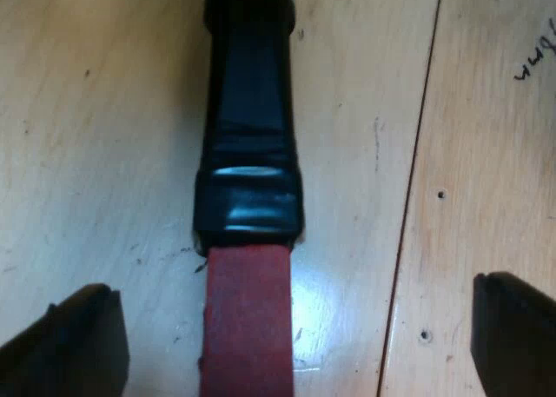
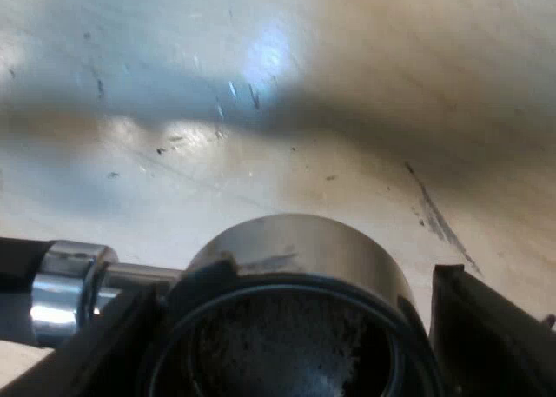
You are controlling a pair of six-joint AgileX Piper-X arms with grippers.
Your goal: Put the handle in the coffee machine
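Note:
The metal holder's dark handle [image 1: 249, 119] lies along the pale wooden table [image 1: 104, 110], and its red end [image 1: 248, 319] reaches back between my left gripper's fingers. My left gripper [image 1: 295, 293] is open, with one black finger [image 1: 74, 340] standing well clear on each side of the red end. In the right wrist view the holder's round metal basket [image 2: 295, 258] sits between my right gripper's fingers, its dark inside facing the camera. My right gripper [image 2: 291, 297] is shut on the basket, with a finger [image 2: 486, 327] pressed close at each side. The chrome neck [image 2: 65, 288] joins the basket to the handle.
A dark seam [image 1: 408, 206] between two boards runs along the table beside the handle, with small screw holes [image 1: 441, 194] and some pen marks [image 1: 534, 62] past it. Scratched bare wood [image 2: 261, 93] lies beyond the basket.

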